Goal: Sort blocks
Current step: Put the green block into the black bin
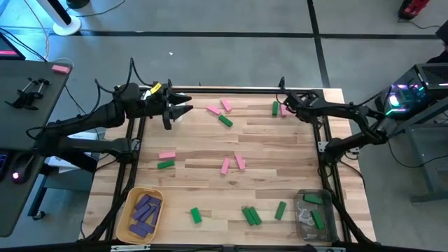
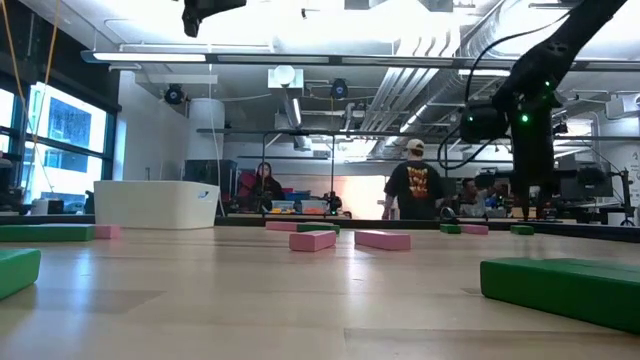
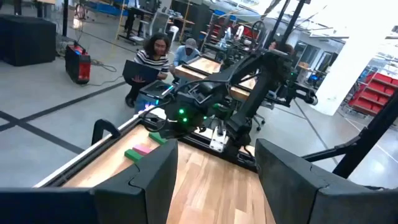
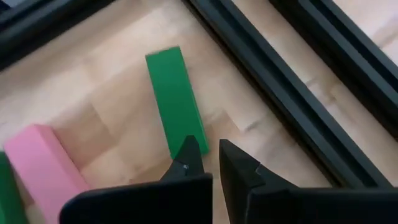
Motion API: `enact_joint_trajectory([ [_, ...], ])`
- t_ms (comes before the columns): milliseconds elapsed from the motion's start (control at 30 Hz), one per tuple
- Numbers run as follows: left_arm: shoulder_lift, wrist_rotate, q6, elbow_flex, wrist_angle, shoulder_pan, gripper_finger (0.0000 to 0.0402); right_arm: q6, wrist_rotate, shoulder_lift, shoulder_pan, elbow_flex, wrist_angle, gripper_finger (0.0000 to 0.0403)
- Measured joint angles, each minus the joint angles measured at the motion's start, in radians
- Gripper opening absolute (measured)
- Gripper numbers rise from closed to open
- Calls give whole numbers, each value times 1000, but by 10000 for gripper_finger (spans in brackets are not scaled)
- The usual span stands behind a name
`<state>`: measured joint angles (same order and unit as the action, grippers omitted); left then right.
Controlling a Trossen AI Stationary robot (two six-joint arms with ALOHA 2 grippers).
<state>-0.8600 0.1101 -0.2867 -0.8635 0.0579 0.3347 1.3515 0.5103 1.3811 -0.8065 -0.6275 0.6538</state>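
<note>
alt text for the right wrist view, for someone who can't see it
The right gripper hangs shut just above a wooden table, its fingertips at the near end of a green block lying flat, not gripping it. A pink block lies beside it, and a dark frame rail crosses the table's edge.

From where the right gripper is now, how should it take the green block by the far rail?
Grip the green block across its narrow width, on the two long sides near mid-length, coming straight down. It lies flat with bare wood on both long sides, and the pink block sits off to one side. The right gripper looks shut; open it first.
</note>
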Motion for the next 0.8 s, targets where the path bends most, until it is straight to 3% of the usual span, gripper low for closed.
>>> enact_joint_trajectory([
  [200,0,0,0,0,-3,0,202,-72,11,0,-26,21,-133,0],
  [467,0,-2,0,0,-3,0,202,-119,21,30,-94,21,-161,0],
  [800,0,-4,0,0,-3,0,202,-150,-23,69,-92,17,-180,0],
])
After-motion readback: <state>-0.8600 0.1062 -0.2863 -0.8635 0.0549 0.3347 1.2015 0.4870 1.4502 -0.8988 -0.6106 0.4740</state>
